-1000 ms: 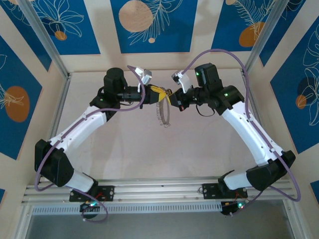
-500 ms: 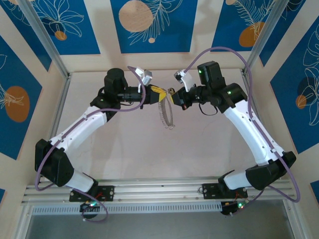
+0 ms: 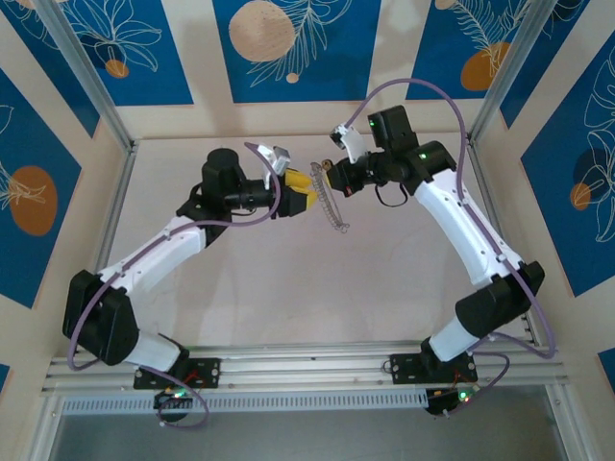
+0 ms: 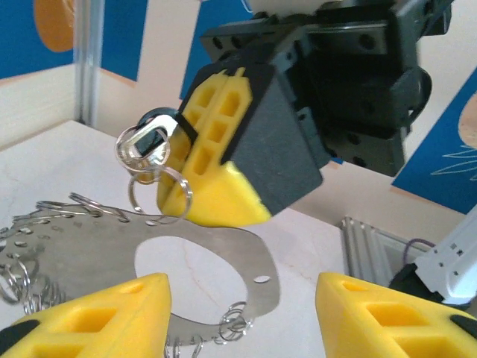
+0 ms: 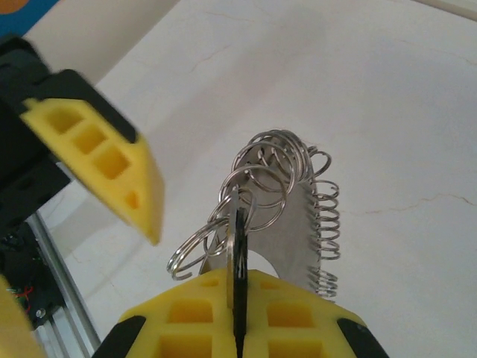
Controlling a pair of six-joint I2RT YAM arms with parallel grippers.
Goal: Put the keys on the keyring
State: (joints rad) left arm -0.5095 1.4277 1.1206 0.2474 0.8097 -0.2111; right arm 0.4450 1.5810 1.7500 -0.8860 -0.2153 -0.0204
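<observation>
Two robot arms meet above the far middle of a pale table [image 3: 288, 288], seen from overhead. The right gripper [image 3: 325, 177] is clenched. Between its yellow fingers [image 5: 186, 317], in the right wrist view, sits a thin dark sliver seen edge-on, apparently the key [image 5: 238, 253]; the angle makes it hard to be sure.

From the left wrist camera, the same key [image 4: 147, 143] shows as a small shiny piece with a dark part behind it, sticking out at the tip of the right gripper [image 4: 195, 142].

The keyring [image 3: 333, 209] hangs in the air below the right gripper, tilted and clear of the table. Up close the keyring [image 4: 89, 239] is a flat silvery plate with a large hole, edged with many small wire rings. A couple of these rings link it to the key above. In the right wrist view the keyring [image 5: 294, 224] rises just behind the clenched fingers, its rings bunched around the key.

The left gripper [image 3: 306, 190] is released, just beside the keyring. Its two yellow fingers [image 4: 104, 313] stand well apart and grip nothing, with the plate lying between and beyond them. One of those fingers [image 5: 112, 164] appears at the left of the right wrist view, near the rings but not touching them.
</observation>
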